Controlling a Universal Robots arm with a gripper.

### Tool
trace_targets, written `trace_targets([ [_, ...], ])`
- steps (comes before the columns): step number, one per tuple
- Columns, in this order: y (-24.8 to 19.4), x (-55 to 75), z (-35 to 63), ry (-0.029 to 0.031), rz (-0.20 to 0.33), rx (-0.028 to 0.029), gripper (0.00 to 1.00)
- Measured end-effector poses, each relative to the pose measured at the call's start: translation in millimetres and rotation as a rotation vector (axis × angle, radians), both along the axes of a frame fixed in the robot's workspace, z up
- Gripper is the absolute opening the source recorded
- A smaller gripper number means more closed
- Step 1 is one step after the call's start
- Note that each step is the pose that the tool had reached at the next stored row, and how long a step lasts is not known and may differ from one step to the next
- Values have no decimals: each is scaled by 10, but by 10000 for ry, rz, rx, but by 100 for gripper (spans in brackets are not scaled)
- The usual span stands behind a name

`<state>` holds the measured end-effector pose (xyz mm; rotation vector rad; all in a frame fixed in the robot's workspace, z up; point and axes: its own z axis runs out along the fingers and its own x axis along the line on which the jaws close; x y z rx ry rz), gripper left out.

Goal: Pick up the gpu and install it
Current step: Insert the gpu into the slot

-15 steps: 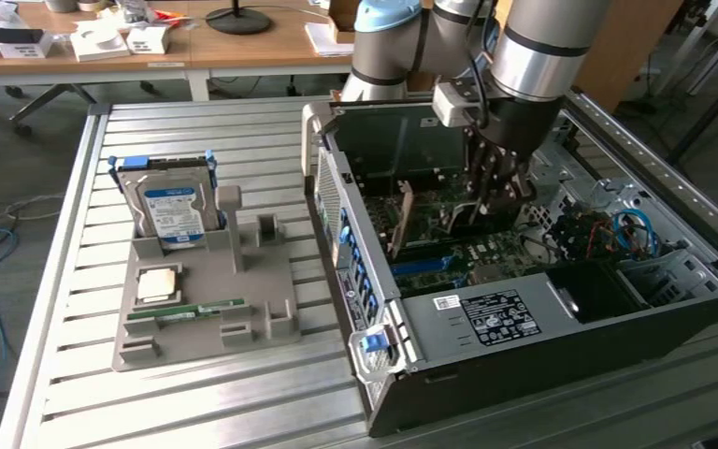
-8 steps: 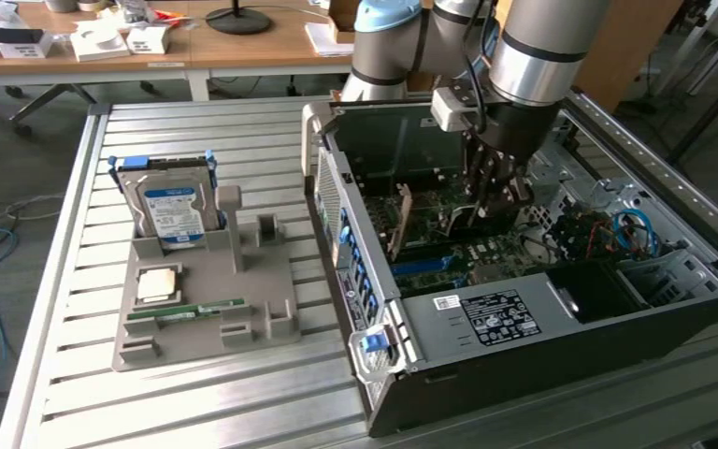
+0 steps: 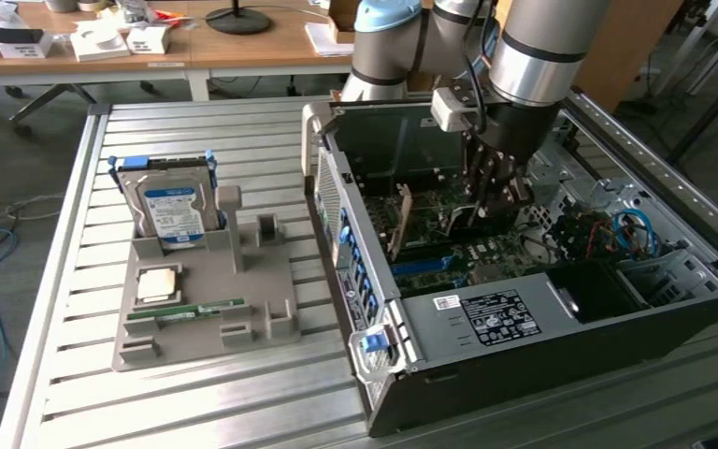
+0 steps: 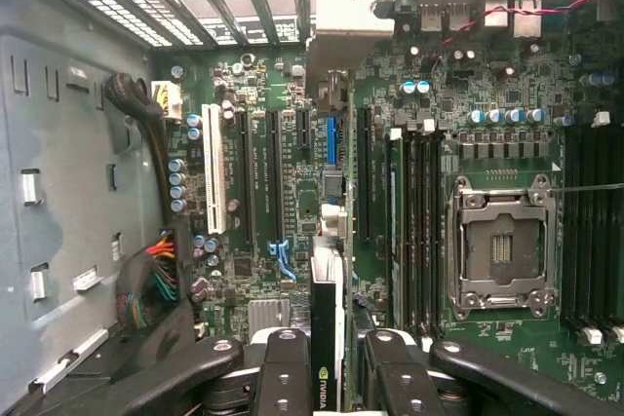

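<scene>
The graphics card [image 3: 440, 221] [image 4: 325, 338] is a thin dark board with a narrow pale metal bracket at one end. It stands upright on its long edge inside the open computer case [image 3: 509, 318], held between the fingers of the gripper [image 3: 499, 208] [image 4: 336, 369]. In the exterior view it sits toward eleven o'clock of the case's middle, bracket end pointing to nine o'clock. From the wrist it appears edge-on, a green logo on its black top edge. Whether its lower edge has reached a slot cannot be told.

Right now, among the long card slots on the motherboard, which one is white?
The outermost slot, nearest the grey case wall, beside a row of capacitors. Its long neighbours are black, and the short slot is blue.
</scene>
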<state>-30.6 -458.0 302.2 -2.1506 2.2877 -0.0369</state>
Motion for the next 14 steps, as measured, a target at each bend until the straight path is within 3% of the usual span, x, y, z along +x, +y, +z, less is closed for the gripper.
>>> trace_targets([
  [14, 0, -203, -22, -6, 0, 0, 26],
])
